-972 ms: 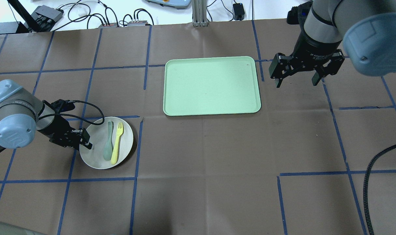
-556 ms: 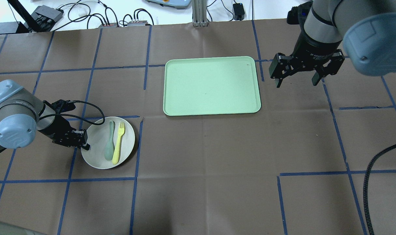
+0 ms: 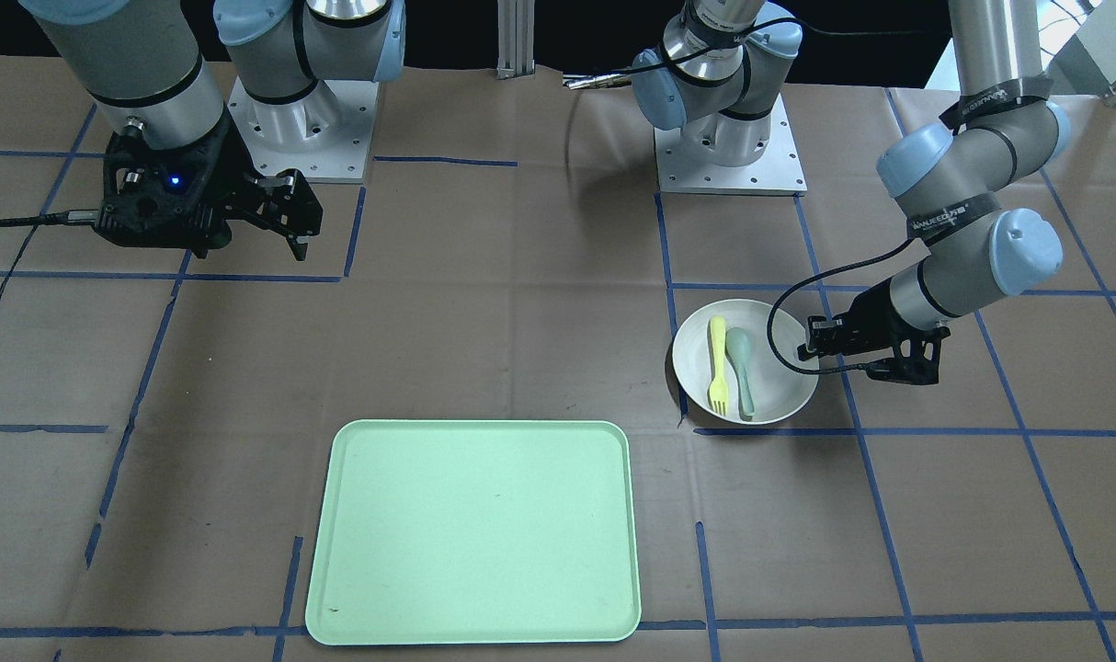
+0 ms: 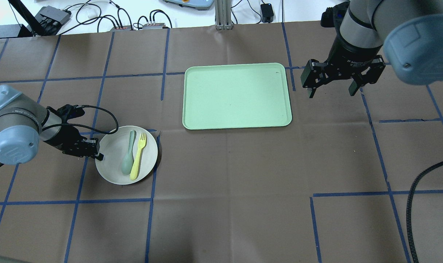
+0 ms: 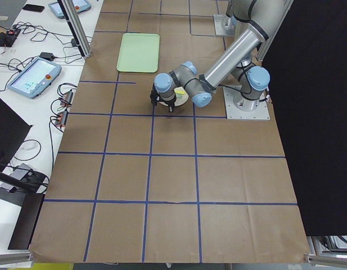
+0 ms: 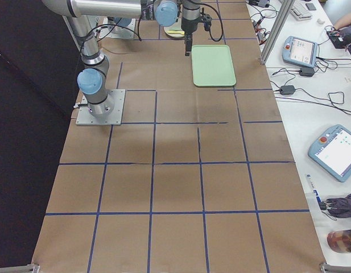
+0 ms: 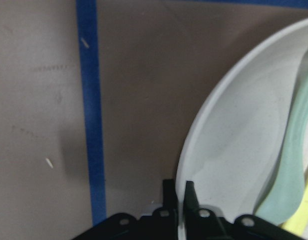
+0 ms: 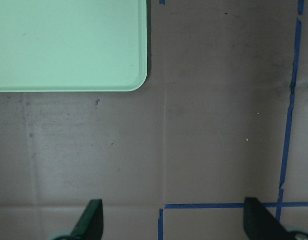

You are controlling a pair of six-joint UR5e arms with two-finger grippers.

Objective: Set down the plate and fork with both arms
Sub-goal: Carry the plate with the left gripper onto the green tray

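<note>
Where brown paper covers the table (image 4: 243,164), blue tape lines cut it into big squares. Behind the far edge is a white bench (image 4: 192,14) with black cables and small boxes on it.

A grey left arm (image 4: 17,124) and a grey right arm (image 4: 360,29), both with light-blue caps, reach over the table. The right gripper (image 4: 331,94) hangs over bare paper just beside the right edge of the tray (image 4: 237,95). Its two black fingers are spread wide apart. The left gripper (image 4: 98,156) is low at the left side of the plate (image 4: 112,166). Its fingers are pinched tight on the plate's rim.

The tray is a mint-green rectangle with round corners. It lies flat near the middle of the table.

The plate is round, off-white and shallow, with a raised rim. It is on the robot's left side of the table, well apart from the tray.

A grey-green spoon (image 4: 128,155) lies in the plate. The fork (image 4: 138,157) is slim and pale yellow, with short tines. It lies in the plate too, just beside the spoon, with its tines pointing toward the far edge.
</note>
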